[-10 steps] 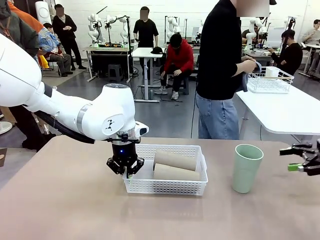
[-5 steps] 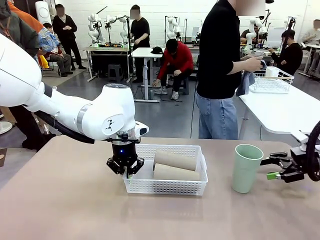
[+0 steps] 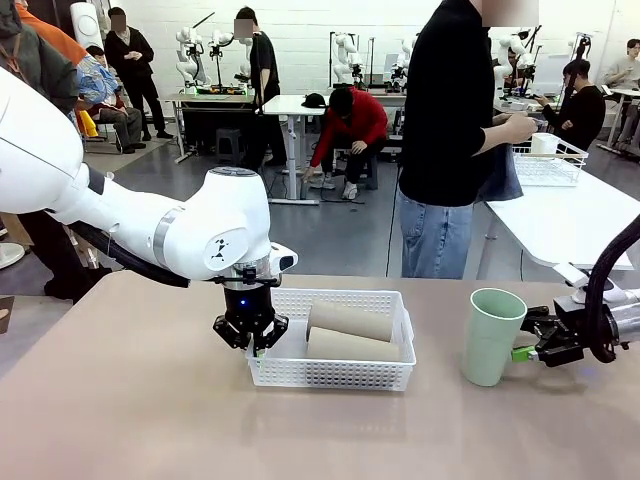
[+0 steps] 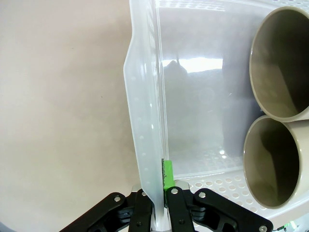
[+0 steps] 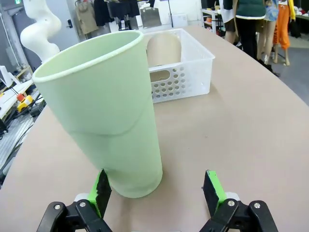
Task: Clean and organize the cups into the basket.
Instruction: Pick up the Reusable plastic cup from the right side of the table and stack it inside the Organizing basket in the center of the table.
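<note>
On your left, the left gripper (image 3: 250,338) is clamped tight on the left end wall of the basket (image 3: 330,372), which sits mid-table. Inside it, two tan cups (image 3: 350,320) lie on their sides, side by side, mouths toward that gripper. Further right, the mint cup (image 3: 492,335) stands upright on the table, outside the basket. Your right gripper (image 3: 527,345) sits low at its base, fingers spread wide, with the cup's foot still just beyond the fingertips.
</note>
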`<state>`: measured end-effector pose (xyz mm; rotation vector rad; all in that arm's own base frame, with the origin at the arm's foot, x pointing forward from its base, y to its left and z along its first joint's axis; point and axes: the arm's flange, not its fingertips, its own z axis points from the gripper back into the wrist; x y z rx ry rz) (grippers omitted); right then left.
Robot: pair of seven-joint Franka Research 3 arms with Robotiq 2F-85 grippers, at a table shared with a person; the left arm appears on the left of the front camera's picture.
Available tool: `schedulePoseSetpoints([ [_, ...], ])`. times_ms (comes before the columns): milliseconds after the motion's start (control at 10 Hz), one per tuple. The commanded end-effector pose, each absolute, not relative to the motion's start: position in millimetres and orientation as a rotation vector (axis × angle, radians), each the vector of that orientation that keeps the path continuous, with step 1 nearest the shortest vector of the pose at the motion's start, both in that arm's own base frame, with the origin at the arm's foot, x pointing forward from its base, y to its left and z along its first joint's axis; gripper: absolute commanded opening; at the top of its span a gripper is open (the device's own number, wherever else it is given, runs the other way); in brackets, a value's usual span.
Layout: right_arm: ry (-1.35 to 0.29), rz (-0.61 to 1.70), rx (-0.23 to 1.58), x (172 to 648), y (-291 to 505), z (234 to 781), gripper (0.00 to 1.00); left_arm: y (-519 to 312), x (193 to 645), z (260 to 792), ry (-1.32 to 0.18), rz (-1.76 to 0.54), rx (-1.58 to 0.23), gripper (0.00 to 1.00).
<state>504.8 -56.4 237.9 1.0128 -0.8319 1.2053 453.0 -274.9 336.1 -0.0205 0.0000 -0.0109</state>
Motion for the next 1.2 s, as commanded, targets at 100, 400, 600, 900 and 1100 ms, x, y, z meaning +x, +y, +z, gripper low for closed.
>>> schedulePoseSetpoints([
  [100,-0.805,1.229,1.042,502.1,-53.0,242.6,1.0,-272.4,451.3,334.4,-0.002,-0.016,-0.026,0.0],
  [400,-0.767,1.305,1.092,494.0,-50.3,245.0,1.0,-272.4,451.3,334.4,-0.002,-0.016,-0.026,0.0],
  [600,-0.753,1.322,1.111,489.8,-49.8,244.3,1.0,-272.4,451.3,334.4,-0.002,-0.016,-0.026,0.0],
  [900,-0.745,1.352,1.125,486.9,-36.6,242.2,1.0,-272.4,451.3,334.4,-0.002,-0.016,-0.026,0.0],
  [1100,-0.729,1.361,1.139,489.4,-27.0,236.7,1.0,-272.4,451.3,334.4,-0.002,-0.016,-0.026,0.0],
])
